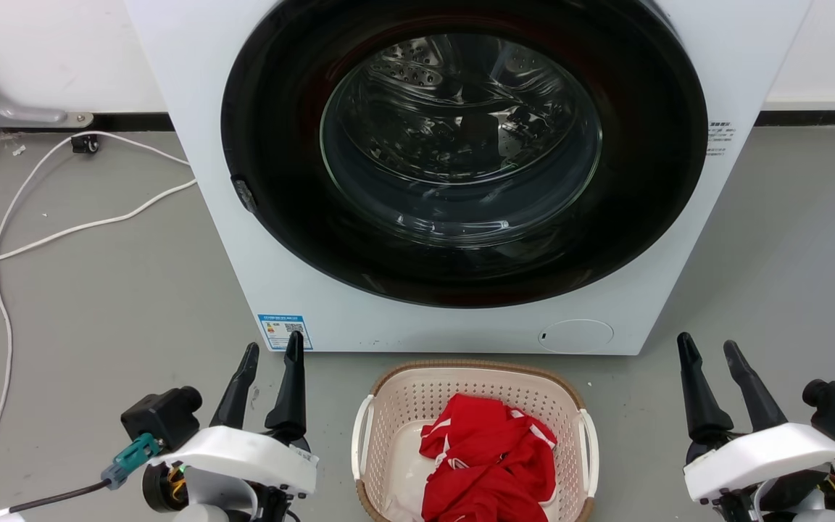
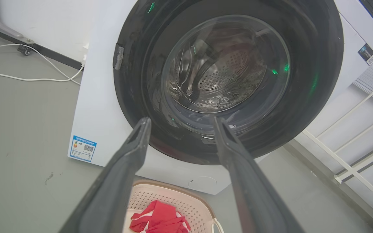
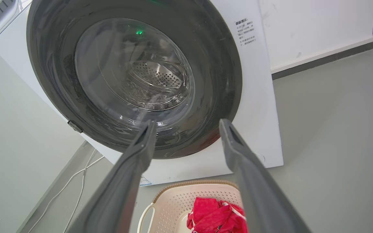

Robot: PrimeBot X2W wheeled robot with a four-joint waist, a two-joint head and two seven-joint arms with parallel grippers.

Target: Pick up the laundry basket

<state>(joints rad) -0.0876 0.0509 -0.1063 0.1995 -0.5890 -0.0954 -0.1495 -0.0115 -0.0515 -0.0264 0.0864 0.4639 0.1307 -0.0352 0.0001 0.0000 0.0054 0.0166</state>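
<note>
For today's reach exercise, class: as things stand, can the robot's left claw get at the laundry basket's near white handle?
Probably yes. The left claw stands open beside the laundry basket, and the white handle on that side faces it across bare floor. Nothing lies between them.

The laundry basket (image 1: 403, 406) is cream, perforated, with a brown woven rim. Red cloth (image 1: 486, 464) has white stripes. The washer (image 1: 200, 181) is white.

left gripper (image 1: 272, 345) low at the left, jaws apart and pointing up, right gripper (image 1: 707, 344) low at the right, jaws likewise apart, both empty
</note>
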